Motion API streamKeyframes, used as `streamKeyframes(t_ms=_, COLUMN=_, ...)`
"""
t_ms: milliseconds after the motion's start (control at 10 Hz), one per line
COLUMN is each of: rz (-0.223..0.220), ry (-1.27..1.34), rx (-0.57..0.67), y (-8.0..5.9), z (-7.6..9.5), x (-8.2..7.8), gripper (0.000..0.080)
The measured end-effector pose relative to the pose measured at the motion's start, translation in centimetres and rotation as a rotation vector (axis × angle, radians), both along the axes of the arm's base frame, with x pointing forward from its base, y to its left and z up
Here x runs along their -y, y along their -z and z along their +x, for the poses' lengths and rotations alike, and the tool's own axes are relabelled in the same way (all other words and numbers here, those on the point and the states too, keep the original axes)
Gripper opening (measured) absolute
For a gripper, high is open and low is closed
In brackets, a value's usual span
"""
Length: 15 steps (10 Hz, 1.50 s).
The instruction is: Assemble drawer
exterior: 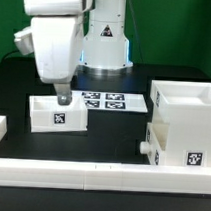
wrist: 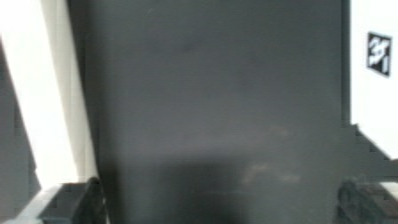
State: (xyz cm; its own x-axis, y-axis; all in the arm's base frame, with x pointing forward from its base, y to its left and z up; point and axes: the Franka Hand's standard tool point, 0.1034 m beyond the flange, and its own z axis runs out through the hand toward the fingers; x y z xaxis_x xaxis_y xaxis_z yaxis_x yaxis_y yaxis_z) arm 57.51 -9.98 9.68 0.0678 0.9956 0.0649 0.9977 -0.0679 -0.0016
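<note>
Black tabletop (exterior: 117, 129), green backdrop (exterior: 5, 38); pincer (exterior: 62, 97) empty, fingers apart.
A white rail (exterior: 70, 174) edges the near side. The housing (exterior: 176, 147) stands at 3 o'clock of the marker board (exterior: 104, 98), with a second tray (exterior: 184, 98) behind or atop it, unclear which. The small tray (exterior: 55, 114) lies at 9 o'clock, the pincer by its near wall.

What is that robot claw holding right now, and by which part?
Nothing. The gripper is open, its jaws spread wide with only bare black table showing between them, close to the small tray.
</note>
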Motion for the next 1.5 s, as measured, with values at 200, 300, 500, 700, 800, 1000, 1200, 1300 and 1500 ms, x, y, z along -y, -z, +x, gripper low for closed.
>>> streamKeyframes(t_ms=200, rz=0.001, ry=0.014, rx=0.0, y=0.0, z=0.2, x=-0.2, gripper=0.0649)
streamKeyframes(t_ms=300, rz=0.001, ry=0.014, rx=-0.001, y=0.0, z=0.1, x=-0.2, gripper=0.0649)
streamKeyframes(t_ms=500, rz=0.005, ry=0.089, rx=-0.008, y=0.1, z=0.0, x=-0.1, gripper=0.0649)
streamKeyframes(t_ms=700, rz=0.002, ry=0.327, rx=-0.017, y=0.1, z=-2.4, x=1.1, gripper=0.0649)
streamKeyframes(t_ms=800, rz=-0.006, ry=0.383, rx=-0.003, y=0.0, z=-4.0, x=1.3, gripper=0.0649)
streamKeyframes(t_ms=1000, rz=0.021, ry=0.602, rx=-0.021, y=0.8, z=-7.2, x=2.2, gripper=0.0649)
streamKeyframes(t_ms=1200, rz=0.026, ry=0.713, rx=-0.027, y=0.7, z=-7.0, x=2.0, gripper=0.0649)
streamKeyframes(t_ms=1300, rz=0.028, ry=0.786, rx=-0.034, y=0.7, z=-7.0, x=2.0, gripper=0.0649)
streamKeyframes(t_ms=1500, rz=0.032, ry=0.994, rx=-0.037, y=1.4, z=-7.8, x=1.7, gripper=0.0649)
